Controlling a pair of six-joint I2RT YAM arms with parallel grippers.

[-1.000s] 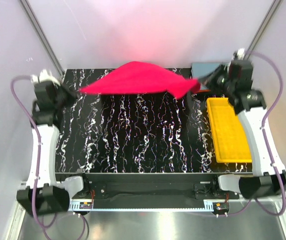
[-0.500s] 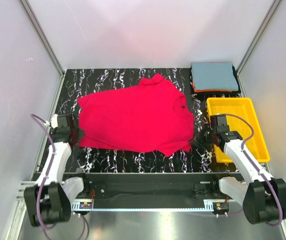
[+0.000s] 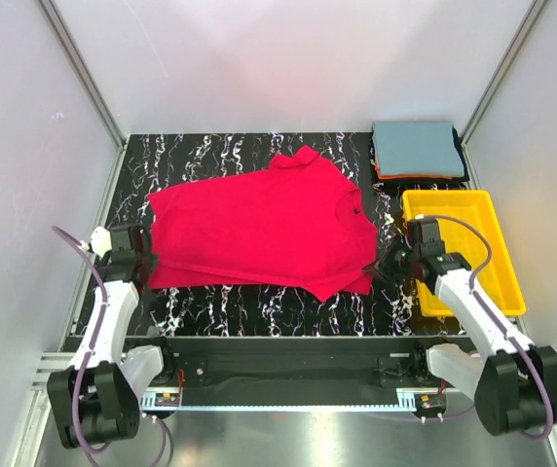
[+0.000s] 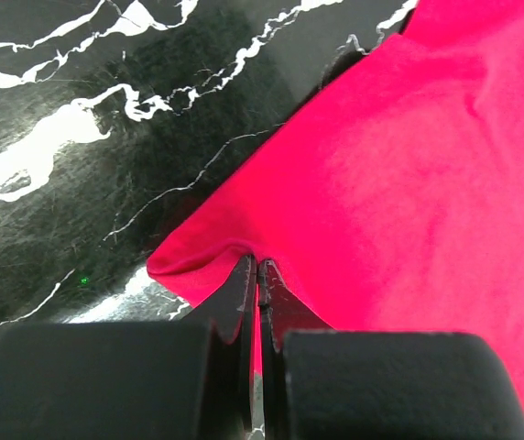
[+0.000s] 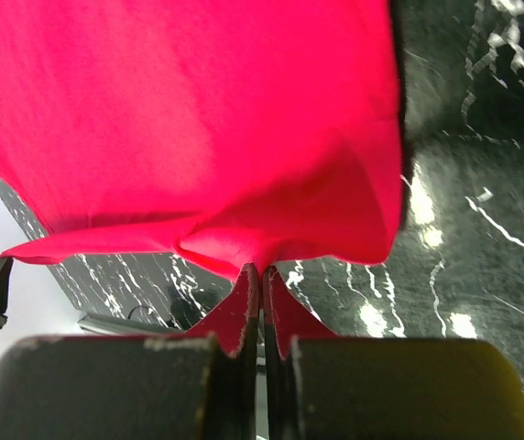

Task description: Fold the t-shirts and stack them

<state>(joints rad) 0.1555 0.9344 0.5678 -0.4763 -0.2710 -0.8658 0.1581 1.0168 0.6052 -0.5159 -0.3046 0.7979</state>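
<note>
A bright red t-shirt [image 3: 259, 229] lies spread flat on the black marbled table [image 3: 259, 306]. My left gripper [image 3: 148, 261] is shut on the shirt's near-left corner, and the left wrist view shows red cloth [image 4: 399, 183] pinched between the closed jaws [image 4: 258, 266]. At the near-right corner my right gripper [image 3: 381, 269] is shut on the hem; in the right wrist view the cloth [image 5: 198, 119] bunches at the jaw tips [image 5: 262, 268]. A folded grey-blue t-shirt [image 3: 417, 148] tops a stack over thin orange and dark ones at the back right.
A yellow plastic tray [image 3: 464, 206] sits along the right edge of the table, just right of my right arm. Pale walls enclose the table on three sides. The front rail runs below the near table edge.
A second ago the red shirt hung stretched in the air at the back. Both arms swung it down toward the near edge, laid it flat, then shifted it slightly left.
</note>
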